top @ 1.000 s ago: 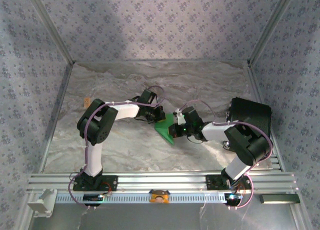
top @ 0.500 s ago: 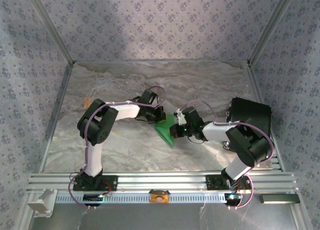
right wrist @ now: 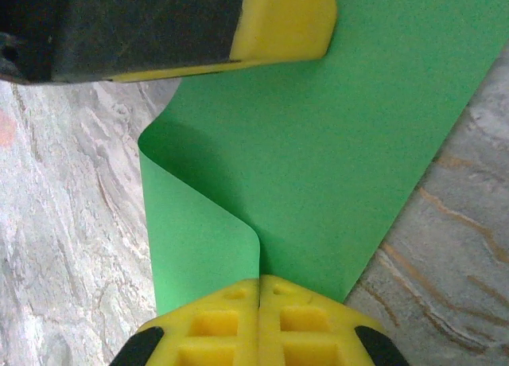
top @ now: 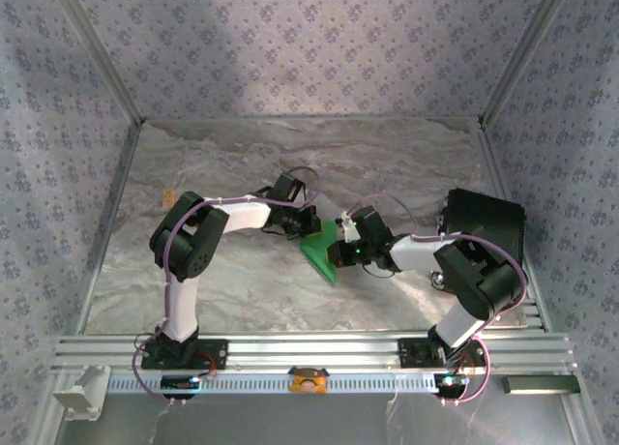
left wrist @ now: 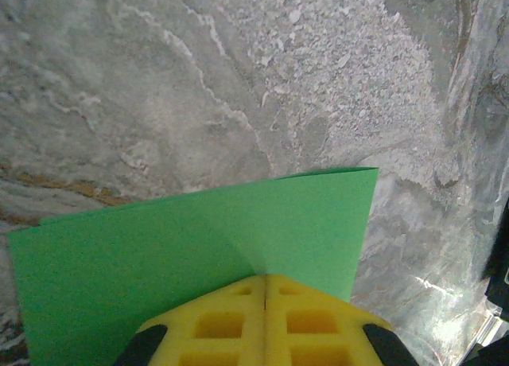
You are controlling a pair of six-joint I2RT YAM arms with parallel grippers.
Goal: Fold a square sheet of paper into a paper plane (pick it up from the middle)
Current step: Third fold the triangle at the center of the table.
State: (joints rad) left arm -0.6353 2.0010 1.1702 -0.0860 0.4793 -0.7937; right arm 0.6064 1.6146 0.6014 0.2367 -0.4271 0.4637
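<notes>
The left arm (top: 237, 213) and right arm (top: 418, 253) have white links, black joints, looping purple cables (top: 302, 172), and blocky yellow fingers (left wrist: 219, 322) with square recesses.

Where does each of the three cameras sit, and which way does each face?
Top external: above and behind the left arm and right arm, looking down on the table; they meet at the green sheet.
Left wrist: on the left wrist, looking past the shut left pincer over the sheet and table.
Right wrist: on the right wrist, looking past the shut right pincer over the sheet; the left pincer shows at the top.
Shared: all three see the sheet.
</notes>
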